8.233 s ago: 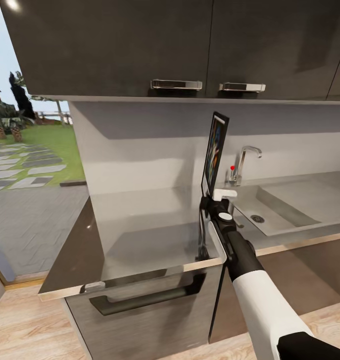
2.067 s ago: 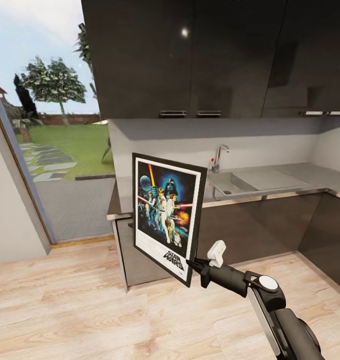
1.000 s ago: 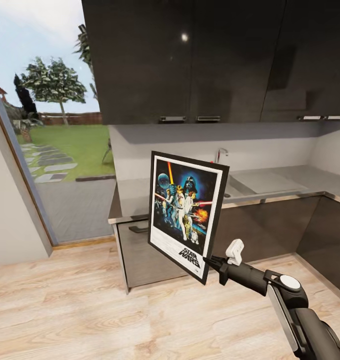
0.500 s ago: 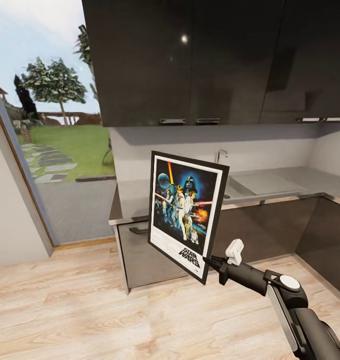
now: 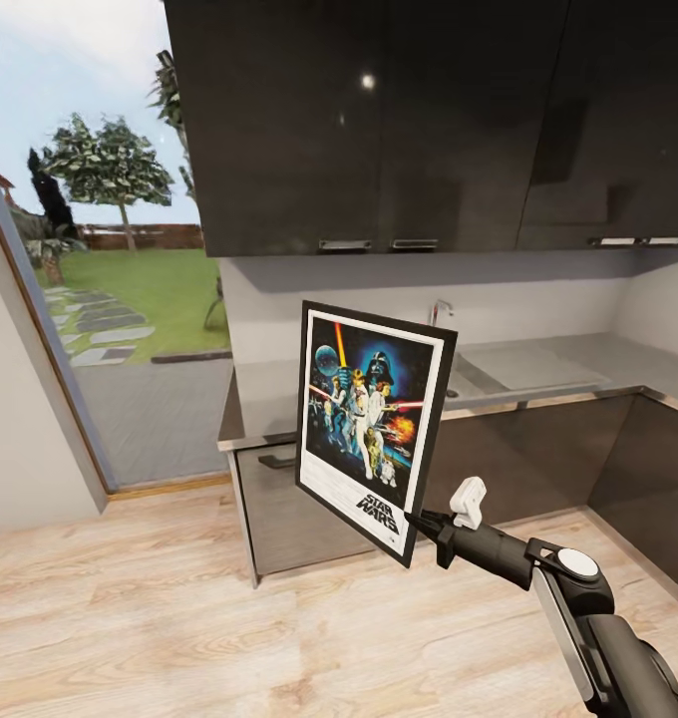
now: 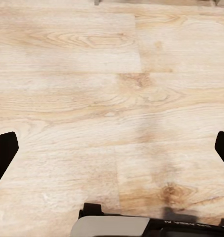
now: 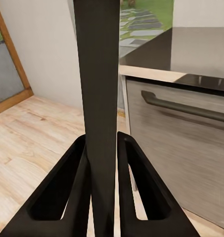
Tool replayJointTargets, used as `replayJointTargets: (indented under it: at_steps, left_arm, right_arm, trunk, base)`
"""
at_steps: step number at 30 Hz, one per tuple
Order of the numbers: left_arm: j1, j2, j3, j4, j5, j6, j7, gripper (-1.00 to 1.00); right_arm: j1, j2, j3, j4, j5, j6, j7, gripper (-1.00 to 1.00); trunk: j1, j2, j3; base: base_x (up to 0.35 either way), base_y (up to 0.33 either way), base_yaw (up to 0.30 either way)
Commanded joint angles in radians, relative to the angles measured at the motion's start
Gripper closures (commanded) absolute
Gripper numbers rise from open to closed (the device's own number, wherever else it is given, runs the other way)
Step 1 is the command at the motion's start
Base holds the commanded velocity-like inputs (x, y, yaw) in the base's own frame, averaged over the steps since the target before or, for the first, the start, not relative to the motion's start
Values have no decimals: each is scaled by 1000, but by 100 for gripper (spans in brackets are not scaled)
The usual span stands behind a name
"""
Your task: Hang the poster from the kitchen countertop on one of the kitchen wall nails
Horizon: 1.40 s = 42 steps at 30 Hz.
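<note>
The poster (image 5: 374, 426) stands upright in the air in front of the counter, its Star Wars artwork facing me, black frame and white border plain. My right gripper (image 5: 416, 522) is shut on its lower right corner. In the right wrist view the poster (image 7: 99, 84) shows edge-on as a dark slab pinched between both fingers (image 7: 79, 182). The grey steel kitchen countertop (image 5: 568, 361) runs behind it with a sink (image 5: 523, 364) and tap (image 5: 440, 311). My left gripper (image 6: 112, 155) is open above the wooden floor, fingertips at the frame's sides.
Dark glossy wall cabinets (image 5: 399, 120) hang over the counter, dark base cabinets (image 5: 538, 449) below. A steel drawer front with a handle (image 7: 183, 106) sits at the counter's left end. A glass door (image 5: 110, 299) opens onto a garden on the left. Light wood floor (image 5: 179, 608) lies ahead.
Over the last second almost nothing moves. Earlier, the poster was lifted off the countertop and turned to face me as I backed away from the counter.
</note>
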Motion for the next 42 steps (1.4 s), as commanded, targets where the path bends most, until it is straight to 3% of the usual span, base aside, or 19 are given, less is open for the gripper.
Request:
replayJointTargets:
  at_steps: [1,25,42]
  left_arm:
    - [0,-1,4,-1,0,0,-7,-100]
    - [0,-1,4,-1,0,-1,-7,-100]
    - [0,-1,5,-2,0,-3,-7,-100]
  right_arm:
    - [-1,0,-1,-1,-5,9,3,100]
    - [-1,0,-1,-1,-5,10,3,100]
    - [-1,1,-1,-1,-6,9,4,100]
  trunk:
    - [-4,6,2]
    - [-96,174,77]
    - [-96,174,75]
  base:
    - [0,0,0]
    - [0,0,0]
    - [0,0,17]
